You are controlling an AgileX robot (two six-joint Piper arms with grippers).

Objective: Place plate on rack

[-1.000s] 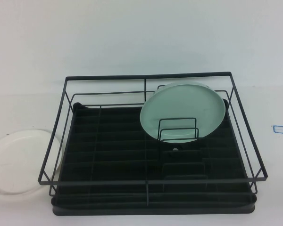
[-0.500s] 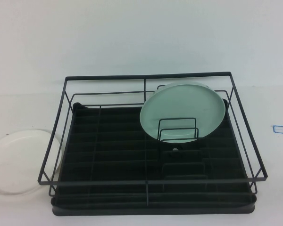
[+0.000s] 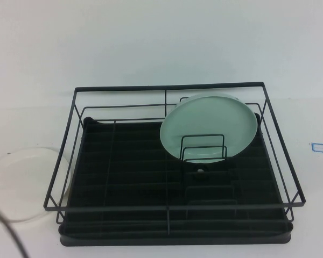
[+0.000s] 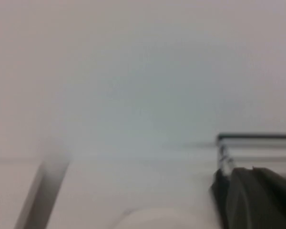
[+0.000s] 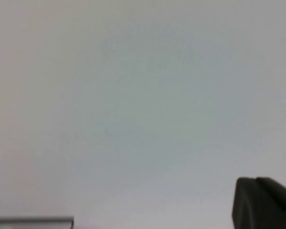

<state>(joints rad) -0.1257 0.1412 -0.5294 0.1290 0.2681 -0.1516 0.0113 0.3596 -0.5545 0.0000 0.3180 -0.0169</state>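
Observation:
The white plate (image 3: 21,183) lies flat on the table just left of the black wire rack (image 3: 167,207). Its rim shows blurred at the edge of the left wrist view (image 4: 157,220). My left gripper (image 4: 148,205) hovers near the plate and the rack's corner (image 4: 252,138), with one dark finger (image 4: 252,198) and one blurred grey finger (image 4: 43,191) set wide apart and nothing between them. A thin dark part of the left arm (image 3: 5,231) shows at the near left of the high view. Of my right gripper only one dark fingertip (image 5: 262,202) shows, over bare table.
A pale mint-green plate (image 3: 209,128) stands upright in the rack's wire dividers at the back right. A small blue-edged label (image 3: 321,147) lies on the table to the right of the rack.
A thin dark part of the left arm has come into the near left corner of the high view, beside the white plate. The plates and rack have not moved.

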